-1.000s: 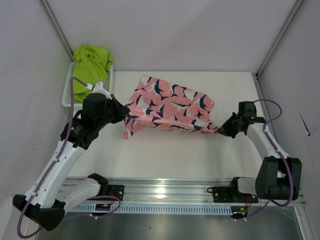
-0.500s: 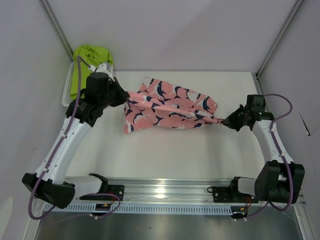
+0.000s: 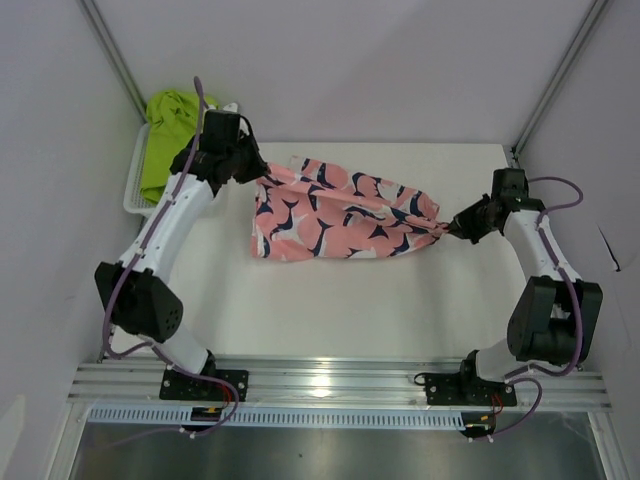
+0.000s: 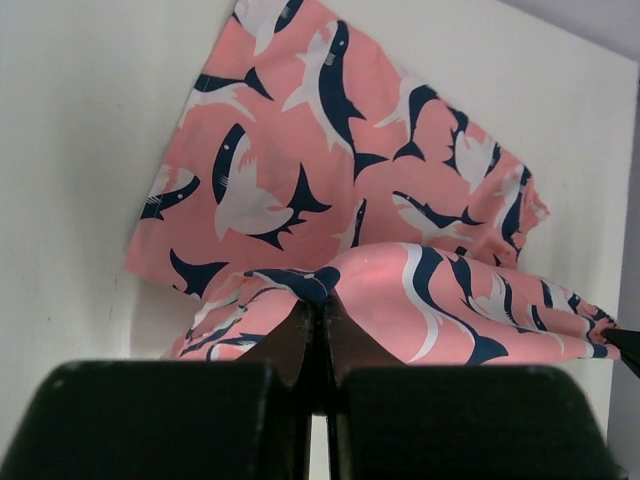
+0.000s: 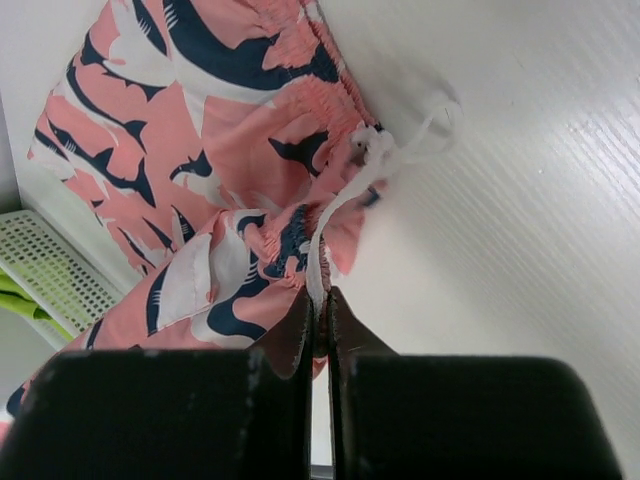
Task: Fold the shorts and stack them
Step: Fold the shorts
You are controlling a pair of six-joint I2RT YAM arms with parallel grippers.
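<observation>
1. Left gripper pinches the far-left edge of the pink shorts.
2. Right gripper pinches their right end, apparently the waistband; shorts span mid-table.
3. Green shorts sit in the basket, far left.

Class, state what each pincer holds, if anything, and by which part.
Both hold the pink shorts. The left pincer pinches a fabric fold at their left end; the right pincer pinches the waistband by the drawstring, at their right end.
</observation>
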